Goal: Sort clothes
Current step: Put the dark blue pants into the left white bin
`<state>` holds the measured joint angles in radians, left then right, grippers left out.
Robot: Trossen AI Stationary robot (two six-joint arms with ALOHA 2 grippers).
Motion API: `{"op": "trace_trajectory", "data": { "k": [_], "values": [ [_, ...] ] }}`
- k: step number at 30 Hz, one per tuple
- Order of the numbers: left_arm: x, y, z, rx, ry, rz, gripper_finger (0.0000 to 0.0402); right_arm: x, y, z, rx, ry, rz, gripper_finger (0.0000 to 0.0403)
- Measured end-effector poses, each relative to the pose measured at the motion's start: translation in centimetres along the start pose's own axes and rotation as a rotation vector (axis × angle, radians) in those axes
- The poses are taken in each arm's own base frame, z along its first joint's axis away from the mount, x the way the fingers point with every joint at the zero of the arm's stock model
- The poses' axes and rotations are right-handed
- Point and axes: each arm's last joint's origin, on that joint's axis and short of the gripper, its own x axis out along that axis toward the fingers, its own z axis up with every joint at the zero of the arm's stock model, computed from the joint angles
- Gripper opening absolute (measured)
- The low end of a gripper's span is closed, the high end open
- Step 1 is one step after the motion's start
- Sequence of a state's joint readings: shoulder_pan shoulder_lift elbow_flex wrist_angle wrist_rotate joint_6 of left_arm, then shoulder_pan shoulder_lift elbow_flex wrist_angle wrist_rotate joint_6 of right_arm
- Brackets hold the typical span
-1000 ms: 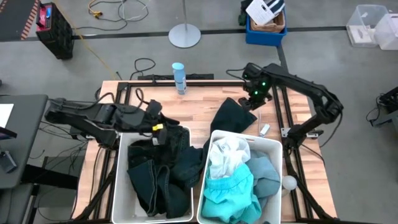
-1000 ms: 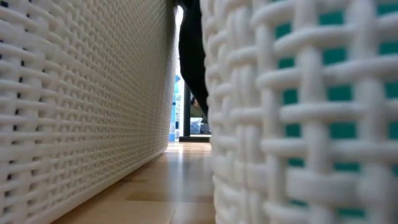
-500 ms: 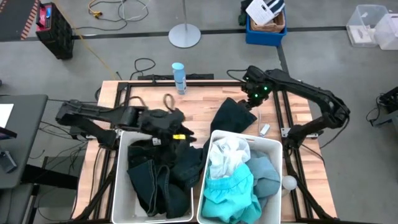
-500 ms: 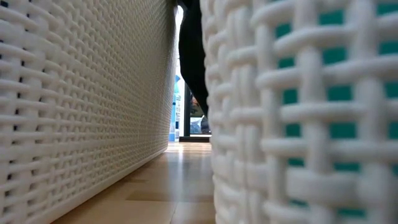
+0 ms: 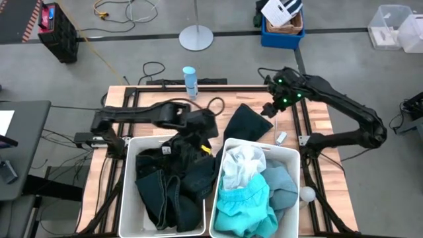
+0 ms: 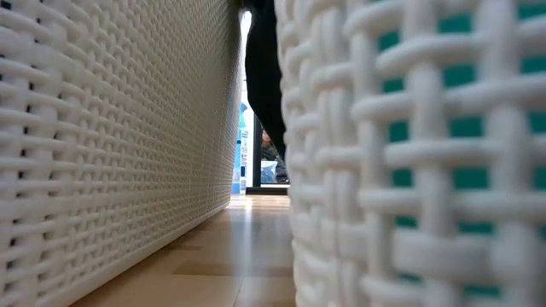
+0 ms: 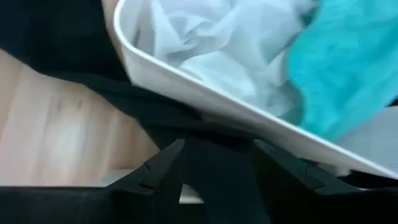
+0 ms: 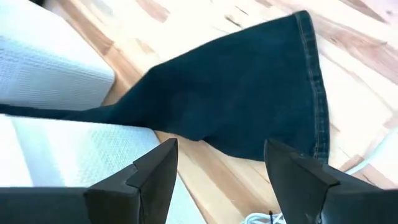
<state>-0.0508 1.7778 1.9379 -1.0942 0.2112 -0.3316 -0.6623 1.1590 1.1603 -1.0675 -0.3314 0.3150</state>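
A dark garment (image 5: 246, 122) lies with one end on the table. It runs over the gap between the two white bins and into the left bin (image 5: 124, 192), which holds other dark clothes (image 5: 165, 192). The right bin (image 5: 295, 158) holds white (image 5: 241, 162), turquoise (image 5: 241, 201) and grey-blue (image 5: 281, 185) clothes. My left gripper (image 5: 201, 140) is open at the left bin's far right corner, and dark cloth (image 7: 217, 186) shows between its fingers. My right gripper (image 5: 274, 109) is open and empty above the garment's table end (image 8: 249, 93). My left gripper's open fingers (image 7: 165, 165) stand on either side of the dark cloth beside the right bin's rim (image 7: 205, 99). I cannot tell whether they touch it.
A slim blue bottle (image 5: 190, 82) stands at the table's far edge. A small white object (image 5: 281, 138) lies on the table by the right bin's far corner. In the low view the two bins' woven walls (image 6: 111, 153) (image 6: 409, 153) leave a narrow gap, with dark cloth (image 6: 263, 77) hanging in it.
My left gripper has moved a little toward the right, along the left bin's far rim, to the gap between the bins. My right gripper has risen a little, away from the dark garment's end, which stays on the table.
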Motion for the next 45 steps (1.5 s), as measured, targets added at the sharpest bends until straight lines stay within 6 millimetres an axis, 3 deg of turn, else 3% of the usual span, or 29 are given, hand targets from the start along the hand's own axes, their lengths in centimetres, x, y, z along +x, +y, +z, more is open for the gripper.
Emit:
{"op": "trace_trajectory", "data": {
  "k": [7, 16, 28, 32, 37, 45],
  "values": [
    [2.5, 0.2, 1.4, 0.052, 0.101, -0.056, 0.0179, -1.5, 1.1, -1.2, -0.037, -0.048, 0.041, 0.0258],
    [6.7, 1.3, 0.4, 0.028, 0.321, -0.067, 0.0179, -1.8, 2.1, -1.9, -0.079, -0.057, 0.054, 0.0258],
    [7.7, 1.7, -0.6, 0.026, 0.453, -0.089, 0.0174, -1.8, 2.6, -1.6, -0.110, -0.097, 0.080, 0.0258],
    [7.9, 2.0, -0.9, 0.012, 0.498, -0.083, 0.0131, -1.8, 2.6, -1.4, -0.111, -0.111, 0.083, 0.0258],
    [8.0, 2.4, -1.2, 0.001, 0.522, -0.071, 0.0021, -1.8, 2.6, -1.3, -0.114, -0.128, 0.079, 0.0258],
    [7.0, 2.3, -0.5, 0.012, 0.479, -0.009, 0.0002, -1.8, 2.6, -1.2, -0.113, -0.134, 0.063, 0.0258]
  ]
}}
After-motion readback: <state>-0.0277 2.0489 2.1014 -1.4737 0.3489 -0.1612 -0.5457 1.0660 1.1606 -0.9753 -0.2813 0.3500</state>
